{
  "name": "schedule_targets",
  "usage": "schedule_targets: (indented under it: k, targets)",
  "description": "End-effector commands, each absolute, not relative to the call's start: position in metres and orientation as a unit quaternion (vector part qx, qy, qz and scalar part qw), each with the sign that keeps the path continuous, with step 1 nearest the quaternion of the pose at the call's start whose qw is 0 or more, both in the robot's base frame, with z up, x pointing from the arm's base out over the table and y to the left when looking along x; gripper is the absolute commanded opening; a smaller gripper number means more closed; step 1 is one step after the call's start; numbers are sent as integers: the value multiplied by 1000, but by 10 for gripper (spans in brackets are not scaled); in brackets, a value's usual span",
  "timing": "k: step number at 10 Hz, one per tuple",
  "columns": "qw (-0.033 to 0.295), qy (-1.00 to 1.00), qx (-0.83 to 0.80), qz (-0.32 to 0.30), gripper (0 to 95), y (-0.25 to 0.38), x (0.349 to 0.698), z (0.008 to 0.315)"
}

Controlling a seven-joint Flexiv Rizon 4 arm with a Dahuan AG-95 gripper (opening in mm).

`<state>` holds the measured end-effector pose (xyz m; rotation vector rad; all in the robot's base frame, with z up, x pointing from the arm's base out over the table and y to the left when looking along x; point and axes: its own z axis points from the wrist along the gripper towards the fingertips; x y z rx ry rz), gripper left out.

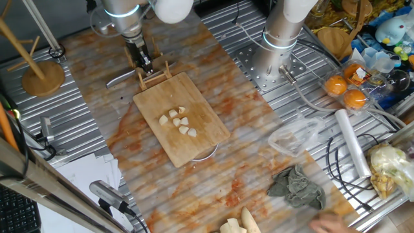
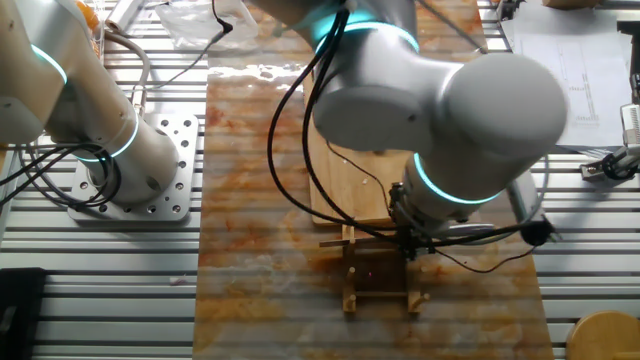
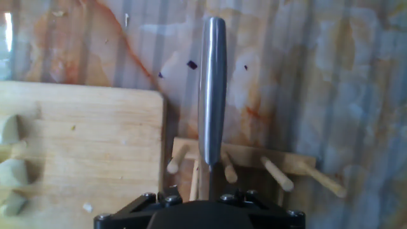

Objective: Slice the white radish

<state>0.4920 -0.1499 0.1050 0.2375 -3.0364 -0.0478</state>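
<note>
The white radish (image 1: 178, 121) lies as several cream-white chunks in the middle of the wooden cutting board (image 1: 200, 139). Some chunks show at the left edge of the hand view (image 3: 11, 172). My gripper (image 1: 145, 65) stands over the small wooden knife rack (image 1: 154, 76) just beyond the board's far end. A knife with a metal handle (image 3: 212, 89) runs straight out from between the jaws across the rack (image 3: 254, 166), and its handle points left in the fixed view (image 1: 119, 79). The gripper seems shut on the knife. The fingertips are hidden under the hand's black housing.
A second arm's base (image 1: 284, 32) stands at the back right. A wooden stand (image 1: 42, 74) is at the far left. A grey cloth (image 1: 296, 186), a clear container (image 1: 294, 136), oranges (image 1: 346, 90) and lumpy cream-yellow pieces (image 1: 236, 223) lie to the right and front.
</note>
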Motion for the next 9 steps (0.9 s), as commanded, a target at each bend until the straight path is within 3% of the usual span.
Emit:
schedule_targets:
  k: [1, 2, 5, 9]
  targets:
    - [59, -996, 47, -37, 380, -135, 498, 154]
    - [58, -997, 35, -41, 0, -128, 498, 169]
    - [65, -996, 54, -42, 0, -97, 485, 207]
    - [72, -994, 73, -42, 0, -75, 463, 222]
